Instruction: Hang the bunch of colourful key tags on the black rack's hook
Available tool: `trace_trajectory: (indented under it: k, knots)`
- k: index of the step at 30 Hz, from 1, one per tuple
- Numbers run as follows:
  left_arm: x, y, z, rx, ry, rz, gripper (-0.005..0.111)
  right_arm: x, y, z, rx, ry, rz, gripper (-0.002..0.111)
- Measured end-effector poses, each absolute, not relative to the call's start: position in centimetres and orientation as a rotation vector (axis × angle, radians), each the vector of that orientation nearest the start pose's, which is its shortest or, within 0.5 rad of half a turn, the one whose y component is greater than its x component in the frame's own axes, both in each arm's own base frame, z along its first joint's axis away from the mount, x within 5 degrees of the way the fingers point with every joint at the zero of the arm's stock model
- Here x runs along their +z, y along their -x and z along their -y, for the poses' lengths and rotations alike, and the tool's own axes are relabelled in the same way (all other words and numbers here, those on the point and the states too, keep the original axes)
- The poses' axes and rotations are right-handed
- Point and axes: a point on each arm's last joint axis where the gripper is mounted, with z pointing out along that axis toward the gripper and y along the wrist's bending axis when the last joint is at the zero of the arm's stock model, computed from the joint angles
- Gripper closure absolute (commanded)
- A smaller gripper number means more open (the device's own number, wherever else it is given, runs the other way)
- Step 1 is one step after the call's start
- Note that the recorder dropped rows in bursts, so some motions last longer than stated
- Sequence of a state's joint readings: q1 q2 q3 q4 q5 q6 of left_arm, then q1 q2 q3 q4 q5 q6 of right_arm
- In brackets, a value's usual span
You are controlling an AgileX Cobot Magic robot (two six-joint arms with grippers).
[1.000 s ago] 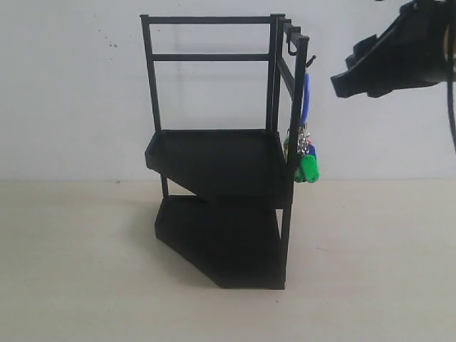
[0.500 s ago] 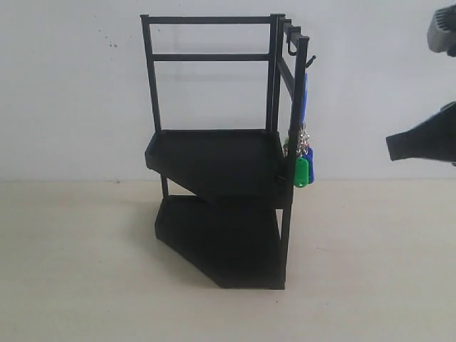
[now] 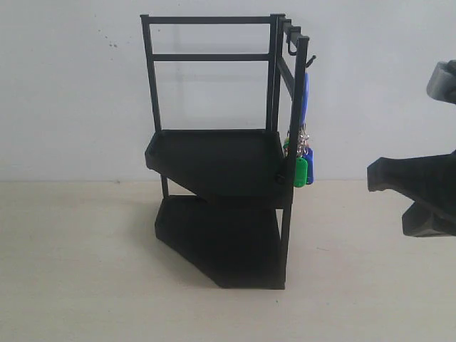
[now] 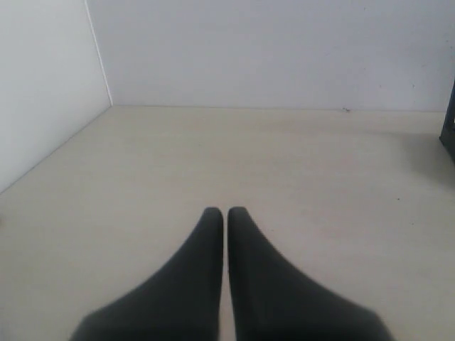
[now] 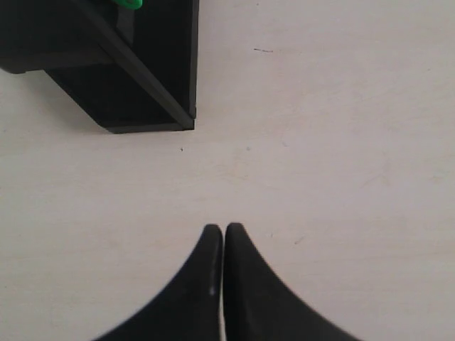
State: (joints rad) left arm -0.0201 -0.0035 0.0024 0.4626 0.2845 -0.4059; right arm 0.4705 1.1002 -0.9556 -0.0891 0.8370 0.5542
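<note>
Seeing the black rack (image 3: 214,164) standing near the far edge of the worktop (image 3: 85,271), close against the wall. Finding the colourful key tag bunch (image 3: 302,164) hanging by its blue strap from the hook (image 3: 309,63) at the top of the rack's front corner post, with the tags dangling just beside the upper tray and clear of the worktop. Noting the right tool (image 5: 223,229) hovering above the worktop toward its right edge, well apart from the rack and the bunch, fingers pressed together tip to tip and gripping nothing. Catching a corner of the rack's lower tray and a sliver of green tag in the right wrist view. Noting the left tool (image 4: 225,211) sitting low over bare worktop, facing the far left corner, fingers likewise closed against each other and holding nothing, with only a dark sliver of the rack showing beside it.
</note>
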Motion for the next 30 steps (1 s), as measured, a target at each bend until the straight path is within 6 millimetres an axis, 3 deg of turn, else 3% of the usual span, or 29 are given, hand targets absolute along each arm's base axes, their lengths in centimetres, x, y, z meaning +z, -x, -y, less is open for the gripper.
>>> trace_trajectory:
  k: [13,19,24,30]
  knots:
    - [18.9,-5.5,-1.0,0.124,0.04,-1.738,0.102,32.8,-19.4,-9.3,0.351,-0.079,-2.49,0.108]
    - [18.9,-5.5,-1.0,0.124,0.04,-1.738,0.102,30.5,-19.6,-9.7,0.47,-0.074,-2.348,0.108]
    - [18.9,-5.5,-1.0,0.124,0.04,-1.738,0.102,27.9,-17.5,-8.5,0.555,-0.062,-2.17,0.108]
    - [18.9,-5.5,-1.0,0.124,0.04,-1.738,0.102,25.2,-13.4,-5.2,0.572,-0.116,-1.956,0.108]
